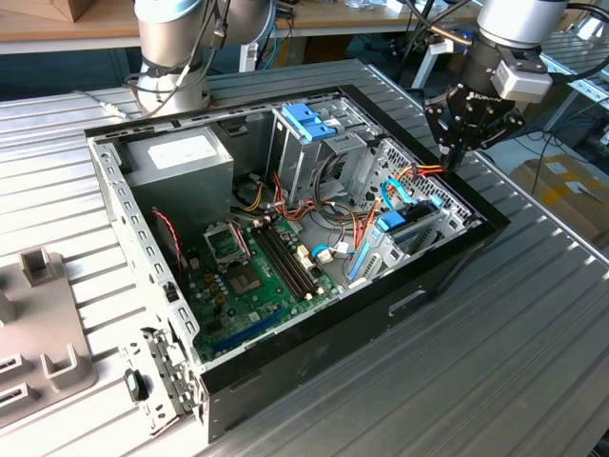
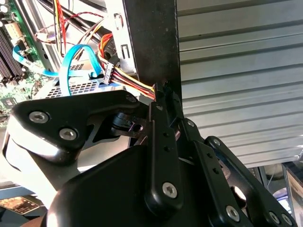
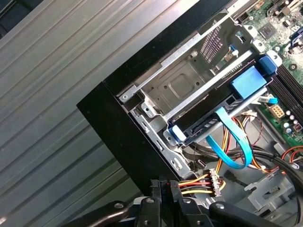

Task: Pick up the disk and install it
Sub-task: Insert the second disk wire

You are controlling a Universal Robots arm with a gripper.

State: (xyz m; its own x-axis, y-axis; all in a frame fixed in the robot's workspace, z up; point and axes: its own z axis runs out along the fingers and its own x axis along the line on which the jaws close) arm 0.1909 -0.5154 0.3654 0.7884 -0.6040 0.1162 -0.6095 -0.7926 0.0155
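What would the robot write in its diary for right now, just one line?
gripper: shut on power cable | power cable: red, yellow, black wires at case edge | disk: in bay, blue rails | blue cable: looped beside disk

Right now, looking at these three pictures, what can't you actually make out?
- The disk: its label face, in the first wrist view; it sits edge-on against the metal bay.
- The power cable: where its wires run, in the first wrist view; they pass behind the end effector.

A ribbed metal table (image 1: 533, 324) carries the open computer case (image 1: 285, 371) and a grey fixture (image 1: 38, 333).
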